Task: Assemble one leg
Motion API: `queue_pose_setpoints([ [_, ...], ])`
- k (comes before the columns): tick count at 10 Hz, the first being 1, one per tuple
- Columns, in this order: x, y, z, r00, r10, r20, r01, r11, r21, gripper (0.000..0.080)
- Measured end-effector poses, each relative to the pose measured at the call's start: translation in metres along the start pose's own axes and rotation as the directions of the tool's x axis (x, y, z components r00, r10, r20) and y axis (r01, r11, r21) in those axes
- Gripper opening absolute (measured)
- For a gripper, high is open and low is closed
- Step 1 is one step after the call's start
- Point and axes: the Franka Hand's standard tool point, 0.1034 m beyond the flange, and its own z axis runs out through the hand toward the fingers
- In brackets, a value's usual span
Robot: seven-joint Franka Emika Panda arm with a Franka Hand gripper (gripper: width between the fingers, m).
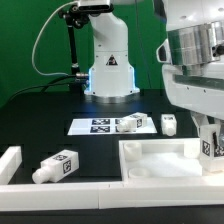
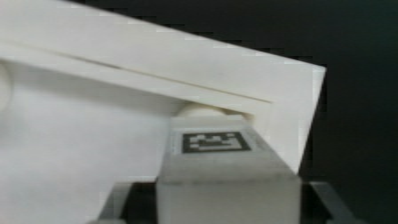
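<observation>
Right now the gripper [image 2: 217, 190] is clamped on the leg [image 2: 215, 140] at the tray-like part's [image 2: 143, 70] corner, so keep it upright, seated squarely.

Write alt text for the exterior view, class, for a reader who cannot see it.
A robot arm's gripper reaches down at the right edge of a large white tray-like part on a black table. Three small tagged white legs lie loose: one near the front, two by the marker board.
</observation>
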Motion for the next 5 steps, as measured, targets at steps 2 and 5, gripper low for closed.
queue_pose_setpoints([
  [2, 0.001, 0.001, 0.001, 0.99, -0.138, -0.009, 0.138, 0.99, -0.011, 0.0294],
  [5, -0.015, 0.006, 0.007, 0.814, -0.58, 0.032, 0.581, 0.811, -0.071, 0.061],
])
